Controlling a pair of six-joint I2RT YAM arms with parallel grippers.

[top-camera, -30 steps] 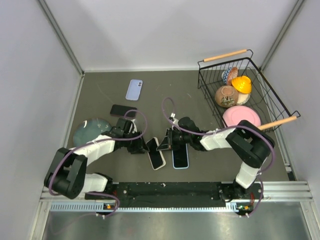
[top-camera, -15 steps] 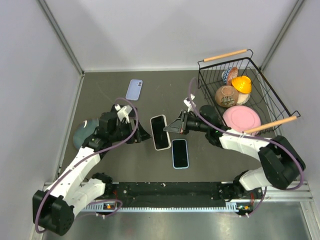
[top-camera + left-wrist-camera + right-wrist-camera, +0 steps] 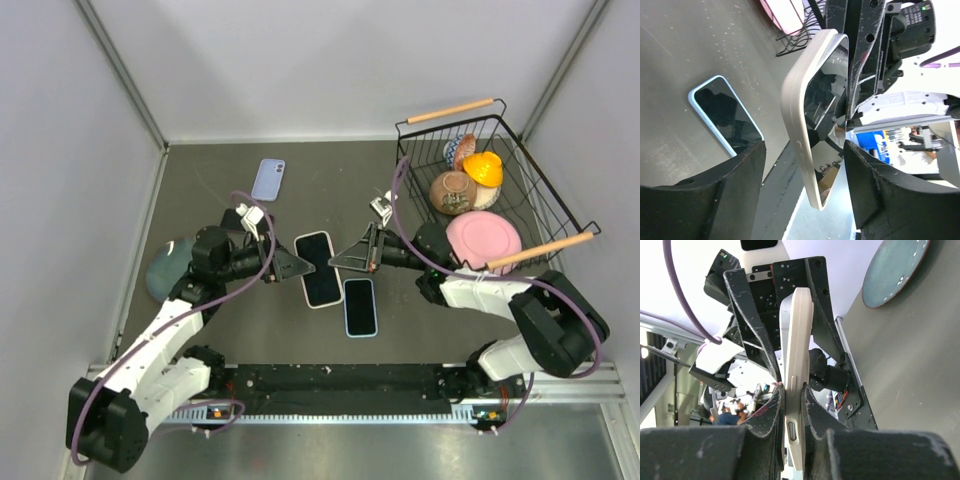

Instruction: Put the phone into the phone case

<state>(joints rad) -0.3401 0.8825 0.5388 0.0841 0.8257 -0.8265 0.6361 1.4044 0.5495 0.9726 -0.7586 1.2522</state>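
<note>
A phone in a cream case (image 3: 320, 268) hangs above the table between both grippers. My right gripper (image 3: 347, 262) is shut on its right long edge; in the right wrist view (image 3: 792, 400) the fingers pinch the cream edge (image 3: 796, 340). My left gripper (image 3: 293, 266) is open at the phone's left side. In the left wrist view (image 3: 805, 195) its fingers stand wide on either side of the phone (image 3: 802, 115) and do not touch it. An empty lavender case (image 3: 268, 179) lies at the back of the table.
A second phone with a light blue rim (image 3: 360, 306) lies face up on the table just below the held one, also in the left wrist view (image 3: 725, 117). A teal plate (image 3: 165, 265) lies at the left. A wire basket (image 3: 520, 170) with bowls and a pink plate stands at the right.
Both grippers have risen from near the front of the table, and the cream-cased phone has come up off the table with them. In the last half second it shifted only slightly.
</note>
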